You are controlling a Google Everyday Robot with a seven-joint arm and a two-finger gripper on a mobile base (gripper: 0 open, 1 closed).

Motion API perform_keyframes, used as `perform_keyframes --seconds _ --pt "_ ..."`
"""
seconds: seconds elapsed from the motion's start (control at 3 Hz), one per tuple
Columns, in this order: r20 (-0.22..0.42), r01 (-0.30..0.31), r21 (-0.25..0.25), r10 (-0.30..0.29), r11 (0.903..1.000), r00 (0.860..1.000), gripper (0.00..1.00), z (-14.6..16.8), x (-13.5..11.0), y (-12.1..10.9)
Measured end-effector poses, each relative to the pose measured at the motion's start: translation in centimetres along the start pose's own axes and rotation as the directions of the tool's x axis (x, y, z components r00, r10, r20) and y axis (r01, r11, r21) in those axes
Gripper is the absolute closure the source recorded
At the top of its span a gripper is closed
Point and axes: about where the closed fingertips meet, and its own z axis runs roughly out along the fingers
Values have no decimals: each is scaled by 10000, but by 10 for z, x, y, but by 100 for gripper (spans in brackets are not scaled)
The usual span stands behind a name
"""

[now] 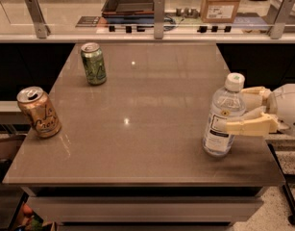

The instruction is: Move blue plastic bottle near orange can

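Firstly, at the far left, well apart from the gripper (237, 110) and across the whole table (152, 143), the orange can (39, 112) is found. It is stood on its base near the left edge and leans a little. A silver top with an opening is shown; what is inside cannot be told.

Item two, the green can (93, 64), is placed farther back and also well to the gripper's left. It is upright, with its top in view, and its contents are not seen.

Item three, a dark tray (130, 1), is set on the counter beyond the table, far behind and to the left of the gripper. Nothing can be made out in its shadowed interior.

Item four, a cardboard box (219, 1), is kept on the same counter, straight back from the gripper. Its contents are hidden.

Item five, the blue plastic bottle (223, 119), is stood on the table near the right front corner, directly within the gripper. A white cap is screwed on and a white label is carried low on the body. Its clear wall is seen, but a liquid level cannot be judged.

Last, the gripper is reached in from the right edge. Its two pale fingers (245, 127) are closed against opposite sides of the bottle at mid-height, one in front and one behind.
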Motion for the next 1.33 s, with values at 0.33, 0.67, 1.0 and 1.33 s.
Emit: perform_keyframes --seconds 0.33,0.67,1.0,1.33 --pt "-46 -58 -311 57 9995 10000 100 14 -8 -5" --pt "215 -262 -784 280 9966 9994 100 49 -23 -2" --pt "705 -471 -915 537 9947 9961 100 88 -37 8" --pt "867 -253 -713 315 9971 9957 100 128 -52 24"
